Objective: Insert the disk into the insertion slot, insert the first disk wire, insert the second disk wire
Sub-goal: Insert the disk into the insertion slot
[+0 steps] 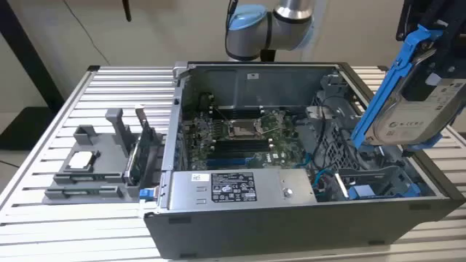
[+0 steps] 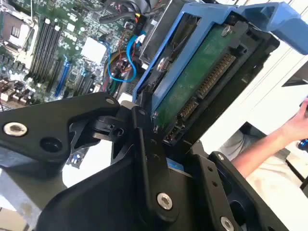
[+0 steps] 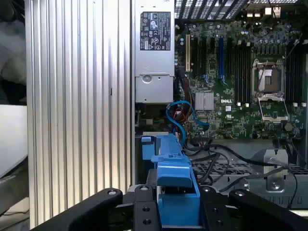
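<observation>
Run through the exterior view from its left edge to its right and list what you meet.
grey parts stand → motherboard → disk, raised in the air

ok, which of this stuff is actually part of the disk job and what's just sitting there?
In the job:
disk, held by the gripper
drive slot
blue cable, probably a disk wire

Just sitting there:
power supply box
motherboard
grey parts stand
a person's hand
</observation>
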